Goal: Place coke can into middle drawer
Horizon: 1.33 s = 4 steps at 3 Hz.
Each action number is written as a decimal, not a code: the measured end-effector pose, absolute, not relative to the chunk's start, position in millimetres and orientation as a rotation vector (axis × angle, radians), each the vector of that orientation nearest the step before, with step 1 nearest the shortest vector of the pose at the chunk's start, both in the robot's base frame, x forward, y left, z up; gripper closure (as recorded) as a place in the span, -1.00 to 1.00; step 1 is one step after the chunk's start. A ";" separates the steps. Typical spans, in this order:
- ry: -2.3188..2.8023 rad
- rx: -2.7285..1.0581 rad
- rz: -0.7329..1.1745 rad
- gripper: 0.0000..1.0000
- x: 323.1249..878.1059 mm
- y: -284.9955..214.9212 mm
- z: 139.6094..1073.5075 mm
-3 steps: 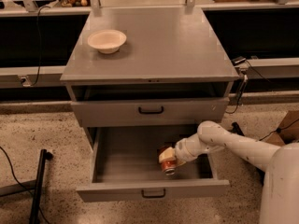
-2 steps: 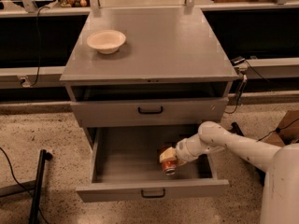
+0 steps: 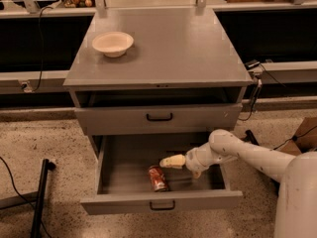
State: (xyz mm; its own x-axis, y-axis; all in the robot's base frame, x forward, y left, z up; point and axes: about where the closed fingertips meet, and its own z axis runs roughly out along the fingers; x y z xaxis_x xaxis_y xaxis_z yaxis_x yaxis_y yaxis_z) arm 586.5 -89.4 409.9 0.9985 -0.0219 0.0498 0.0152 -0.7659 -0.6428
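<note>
The coke can (image 3: 157, 178), red and white, rests inside the open middle drawer (image 3: 124, 202), near the front and about mid-width, standing apart from my gripper. My gripper (image 3: 172, 161) hovers inside the drawer just above and to the right of the can, pointing left, open and holding nothing. My white arm reaches in from the right.
The like grey drawer front (image 3: 158, 117) above is shut. A beige bowl (image 3: 113, 42) sits at the back left of the cabinet top (image 3: 178, 48). A black pole (image 3: 39, 197) stands on the floor at left. A cardboard box (image 3: 307, 133) and cables lie at right.
The can was held in my gripper inside the drawer. Now it is let go and sits lower on the drawer floor, and my gripper has opened in place.
</note>
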 end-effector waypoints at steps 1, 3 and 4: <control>0.005 -2.442 -0.071 -1.00 586.5 -89.4 409.9; -0.007 -2.419 -0.069 -1.00 570.7 -85.4 437.3; 0.040 -2.423 -0.081 -1.00 569.2 -88.6 448.5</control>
